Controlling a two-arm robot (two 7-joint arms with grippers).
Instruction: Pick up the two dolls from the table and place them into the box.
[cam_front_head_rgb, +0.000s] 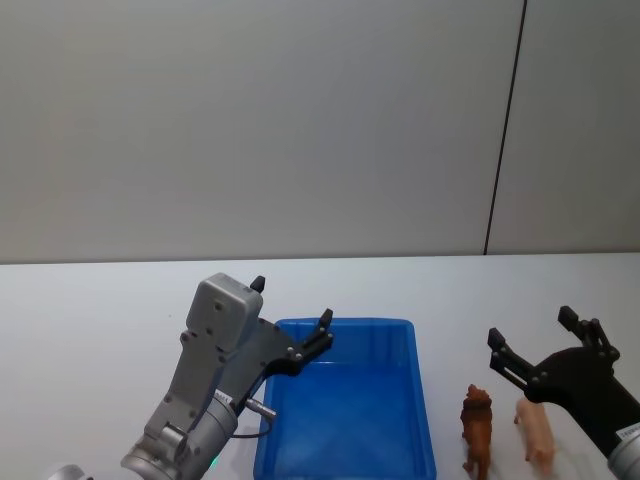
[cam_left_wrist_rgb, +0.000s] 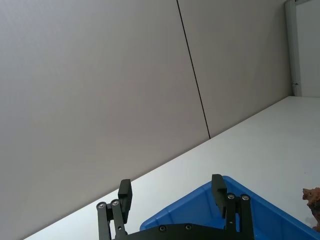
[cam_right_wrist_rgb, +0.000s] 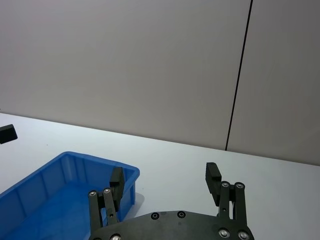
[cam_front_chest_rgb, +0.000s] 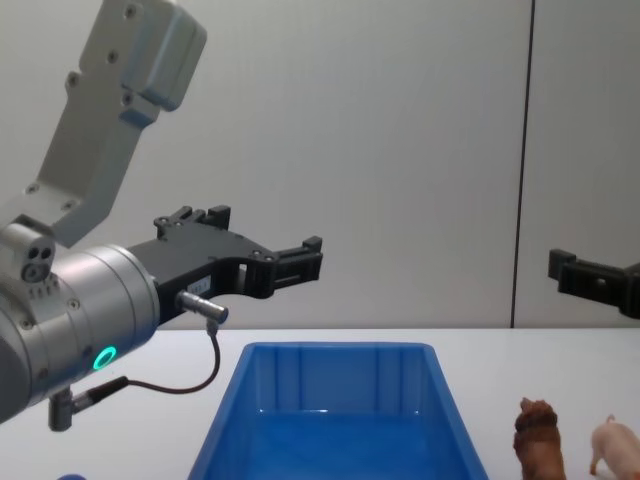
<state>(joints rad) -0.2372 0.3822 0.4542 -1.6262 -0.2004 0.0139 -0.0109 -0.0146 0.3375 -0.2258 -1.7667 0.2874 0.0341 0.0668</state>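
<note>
The blue box sits on the white table, low in the middle of the head view, and its inside looks bare. Just to its right stand the two dolls, a shaggy brown animal and a pale pink pig, both upright. My left gripper hovers open by the box's far-left corner, holding nothing. Also open and holding nothing, my right gripper hangs above and slightly behind the dolls. From the chest, the brown doll and pig show end on.
A grey panelled wall rises behind the table's far edge. White tabletop stretches to the left of the box and beyond it. The left wrist view catches the box and the brown doll.
</note>
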